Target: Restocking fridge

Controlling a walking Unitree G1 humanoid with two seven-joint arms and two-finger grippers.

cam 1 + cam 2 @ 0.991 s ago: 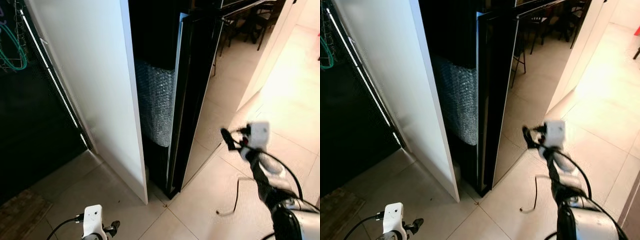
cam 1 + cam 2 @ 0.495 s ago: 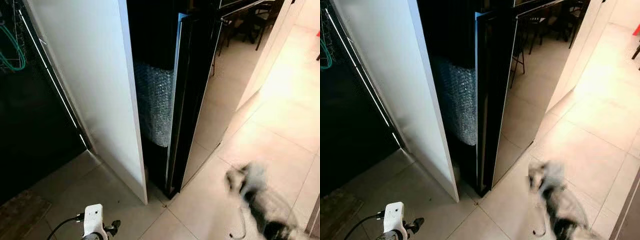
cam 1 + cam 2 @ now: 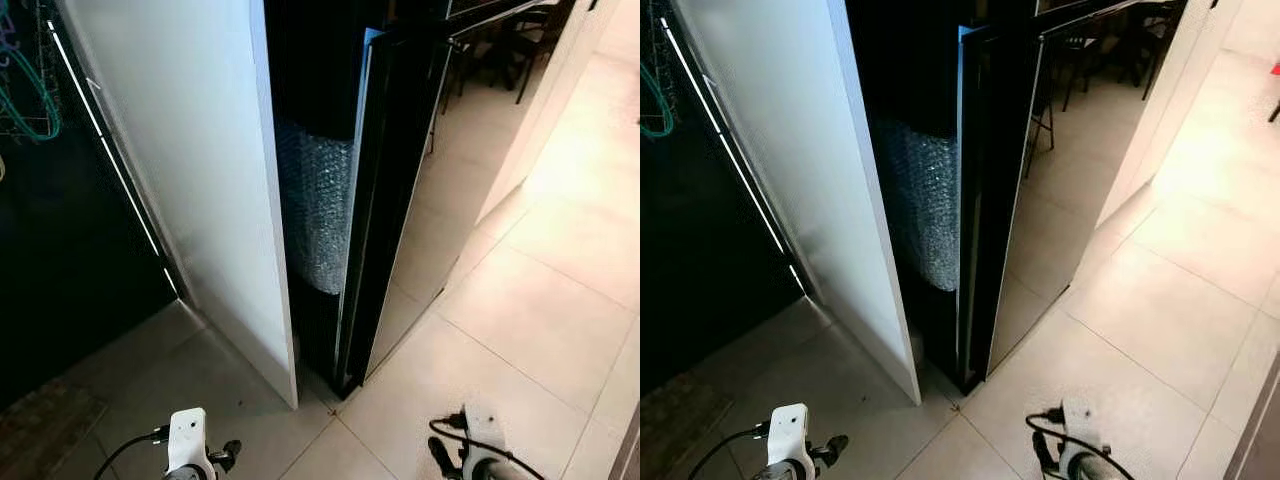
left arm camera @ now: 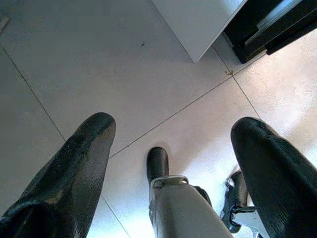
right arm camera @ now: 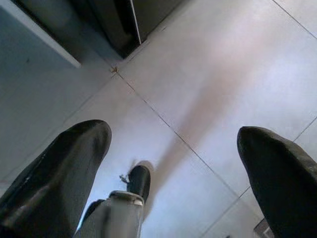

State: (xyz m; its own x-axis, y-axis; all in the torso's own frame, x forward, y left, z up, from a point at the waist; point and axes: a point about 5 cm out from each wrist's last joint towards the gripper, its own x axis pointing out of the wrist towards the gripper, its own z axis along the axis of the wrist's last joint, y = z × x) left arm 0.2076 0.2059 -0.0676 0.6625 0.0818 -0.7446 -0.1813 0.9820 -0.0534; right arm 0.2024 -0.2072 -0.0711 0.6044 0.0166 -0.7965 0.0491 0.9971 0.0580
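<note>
Both pincers hanging empty before the fridge door (image 3: 400,190)

The door is standing shut beside a white panel (image 3: 200,180); no stock is showing, so the stage cannot be judged. The left pincer (image 4: 176,163) and right pincer (image 5: 176,168), low near the door's foot, are gaping wide over floor tiles (image 3: 520,330), gripping nothing.
</note>
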